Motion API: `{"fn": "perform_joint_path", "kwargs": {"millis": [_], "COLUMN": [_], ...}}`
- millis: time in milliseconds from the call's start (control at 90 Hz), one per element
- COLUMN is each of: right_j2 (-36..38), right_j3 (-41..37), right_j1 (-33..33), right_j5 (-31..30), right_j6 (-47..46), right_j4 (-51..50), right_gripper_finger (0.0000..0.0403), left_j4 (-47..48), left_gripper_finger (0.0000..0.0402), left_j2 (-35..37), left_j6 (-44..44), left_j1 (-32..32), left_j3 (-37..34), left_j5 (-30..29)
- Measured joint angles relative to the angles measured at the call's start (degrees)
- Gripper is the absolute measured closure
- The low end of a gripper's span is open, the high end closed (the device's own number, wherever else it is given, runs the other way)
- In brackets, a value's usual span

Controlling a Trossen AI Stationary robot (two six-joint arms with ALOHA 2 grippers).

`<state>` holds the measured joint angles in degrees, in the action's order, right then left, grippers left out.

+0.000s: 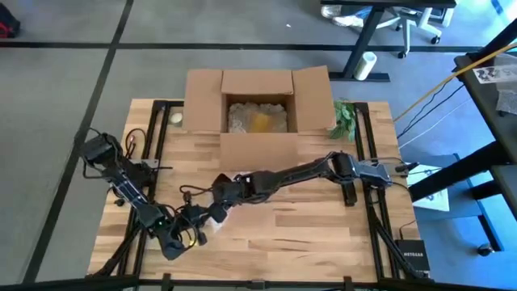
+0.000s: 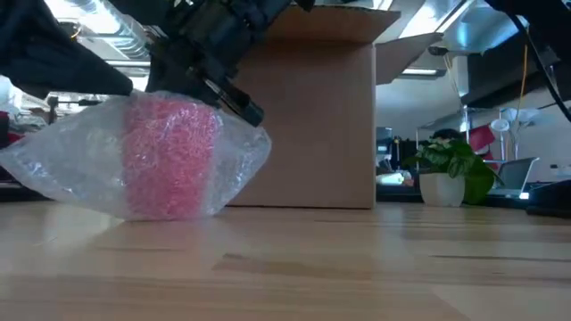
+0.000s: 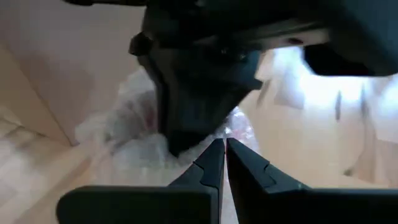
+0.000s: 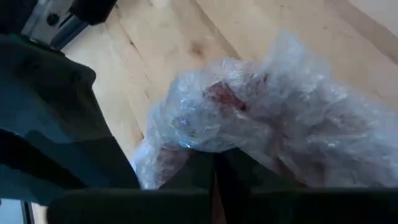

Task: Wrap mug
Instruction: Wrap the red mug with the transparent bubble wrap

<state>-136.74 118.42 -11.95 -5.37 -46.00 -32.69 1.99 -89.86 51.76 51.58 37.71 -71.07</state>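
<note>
A pink mug (image 2: 169, 160) stands on the table, wrapped in clear bubble wrap (image 2: 62, 169) whose loose ends spread to either side. In the high view the bundle (image 1: 208, 217) lies near the table's front, between both arms. My right gripper (image 4: 215, 163) reaches in from the right and is shut on the wrap at the bundle's top. My left gripper (image 3: 222, 148) comes from the left, shut, with its tips right at the wrap (image 3: 134, 152). The mug's handle is hidden. My right gripper pinches a bunched fold of the bubble wrap (image 4: 205, 134) at the top of the bundle; its fingers (image 2: 239, 100) slant down from the far right. The wrapped mug rests upright on the table. My left gripper's shut tips stand against the wrap; whether they hold it cannot be told.
An open cardboard box (image 1: 258, 105) with crumpled paper and something yellow inside stands at the table's far middle. To its right sits a small potted plant (image 2: 453, 169). Bare wood (image 1: 307, 234) lies to the near right.
</note>
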Motion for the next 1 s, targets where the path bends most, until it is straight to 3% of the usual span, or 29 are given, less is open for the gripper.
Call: {"fn": "perform_joint_path", "kwargs": {"millis": [300, 522, 711, 867, 1000], "right_j2": [1.61, 2.62, 2.75, 2.5, 2.55], "right_j3": [-0.08, 7.18, 13.25, 13.24, 10.84], "right_j1": [-1.19, -1.72, -2.74, -2.6, -2.76], "right_j5": [-4.37, -7.91, -18.76, -19.47, -19.46], "right_j6": [4.48, 8.19, 9.94, 6.08, 3.8], "right_j4": [0.62, -5.48, -22.02, -36.14, -40.89], "right_gripper_finger": [0.0403, 0.0403, 0.0403, 0.0403, 0.0403], "left_j4": [6.71, 6.94, 6.91, 6.02, 3.66], "left_gripper_finger": [0.0402, 0.0402, 0.0402, 0.0402, 0.0402], "left_j2": [0.09, 0.09, 0.37, 1.29, 4.52], "left_j6": [8.29, 8.31, 8.2, 7.04, 1.89], "left_j1": [0.0, 0.06, 0.3, 1.39, 2.72], "left_j3": [0.07, 0.0, 0.0, -0.02, -0.02], "left_j5": [2.14, 2.32, 2.36, 2.34, 2.25]}}
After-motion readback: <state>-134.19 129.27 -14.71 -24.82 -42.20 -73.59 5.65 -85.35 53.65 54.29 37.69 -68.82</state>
